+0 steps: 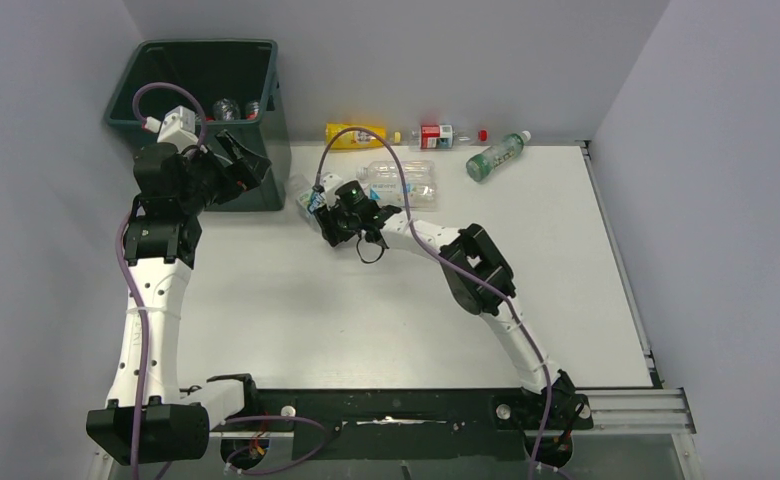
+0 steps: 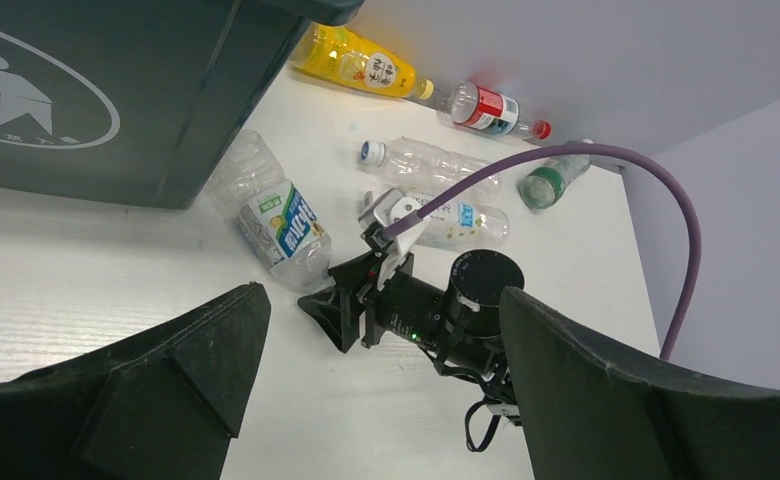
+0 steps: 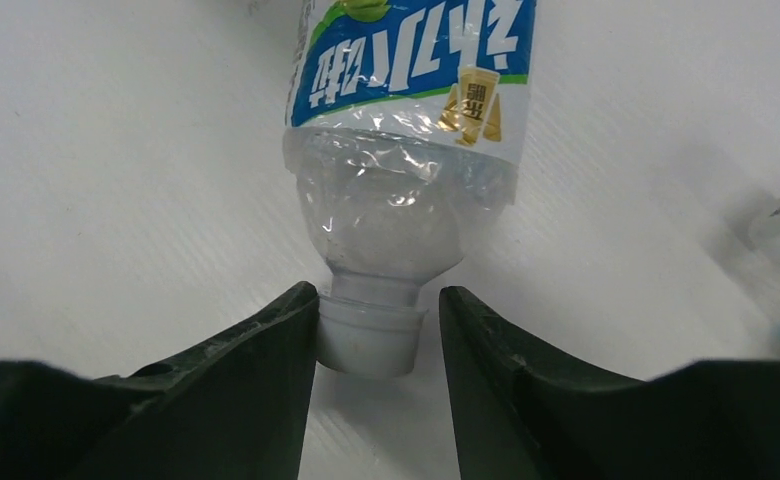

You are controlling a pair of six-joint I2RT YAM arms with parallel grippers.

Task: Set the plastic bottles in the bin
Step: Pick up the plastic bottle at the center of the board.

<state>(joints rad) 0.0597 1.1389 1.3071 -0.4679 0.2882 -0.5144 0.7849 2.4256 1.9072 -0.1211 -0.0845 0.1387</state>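
A clear bottle with a blue label (image 3: 406, 120) lies on the table beside the dark green bin (image 1: 206, 47). It also shows in the top view (image 1: 304, 193) and the left wrist view (image 2: 281, 225). My right gripper (image 3: 378, 312) is open with its jaws either side of the bottle's white cap (image 3: 371, 340); the left finger touches the cap, the right stands a little off. It lies low on the table (image 1: 318, 203). My left gripper (image 1: 241, 165) is open and empty, held up by the bin's front right corner (image 2: 116, 90). Two bottles (image 1: 226, 108) lie inside the bin.
Two clear bottles (image 1: 403, 183) lie side by side just right of my right gripper. A yellow bottle (image 1: 356, 135), a red-labelled one (image 1: 444, 135) and a green one (image 1: 496, 155) lie along the back wall. The purple cable (image 2: 566, 160) arches over my right wrist.
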